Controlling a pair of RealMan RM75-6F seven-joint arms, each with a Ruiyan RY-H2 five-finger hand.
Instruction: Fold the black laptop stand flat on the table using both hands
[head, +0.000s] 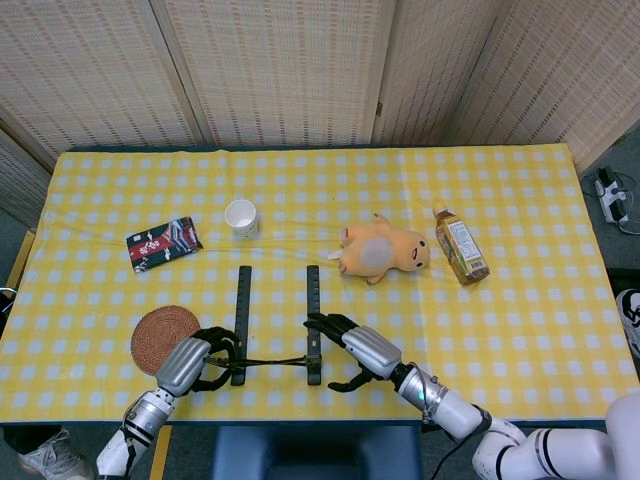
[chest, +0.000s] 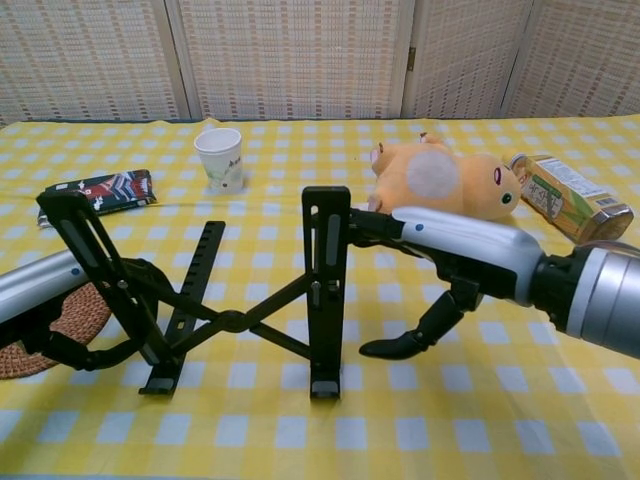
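While gripping laptop stand (chest: 325, 290), left robot hand (head: 205, 357), right robot hand (head: 352, 347)

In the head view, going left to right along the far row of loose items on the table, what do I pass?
Snack packet → paper cup → plush toy → tea bottle.

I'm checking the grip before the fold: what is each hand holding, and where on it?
The left hand grips the black laptop stand at its left raised arm. The right hand touches the top of the right arm; a closed grip cannot be told.
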